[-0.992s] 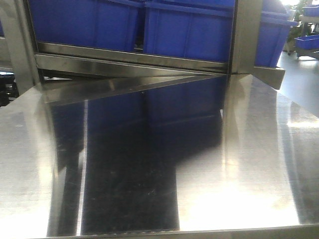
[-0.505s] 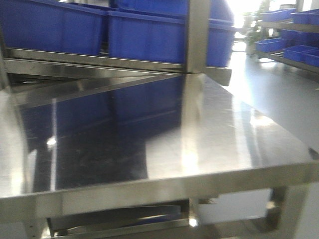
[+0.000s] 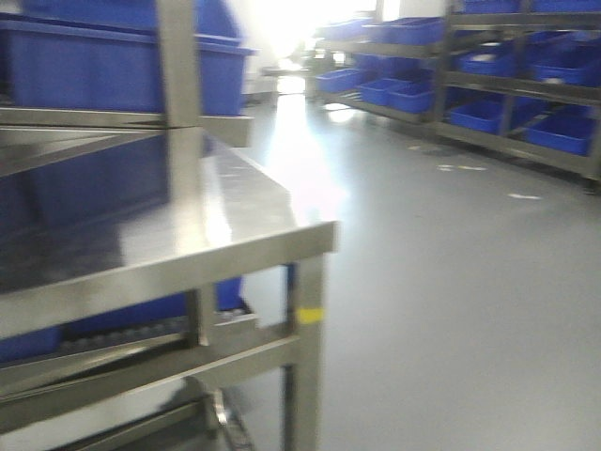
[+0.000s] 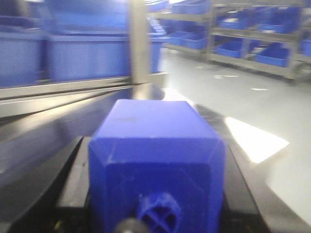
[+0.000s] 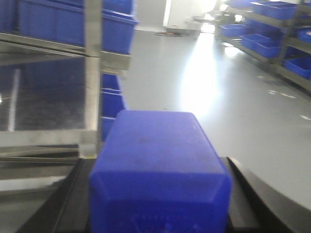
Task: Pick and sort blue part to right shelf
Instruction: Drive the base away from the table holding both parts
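A blue part, a blocky plastic piece with a round cross-ribbed boss on its near face, sits between the black fingers of my left gripper, which is shut on it. A second blue part of the same shape is clamped in my right gripper. Both are carried in the air. Steel racks with blue crates line the far right of the room. I cannot tell whether one of them is the right shelf. The front view shows neither gripper.
A stainless-steel table with a yellow-marked leg fills the left of the front view. Behind it stands a steel rack with blue crates. Open grey floor stretches to the right. All views are motion-blurred.
The front view has swung to the right. The steel table slid from the centre to the left edge, and the floor and the far racks came into view.
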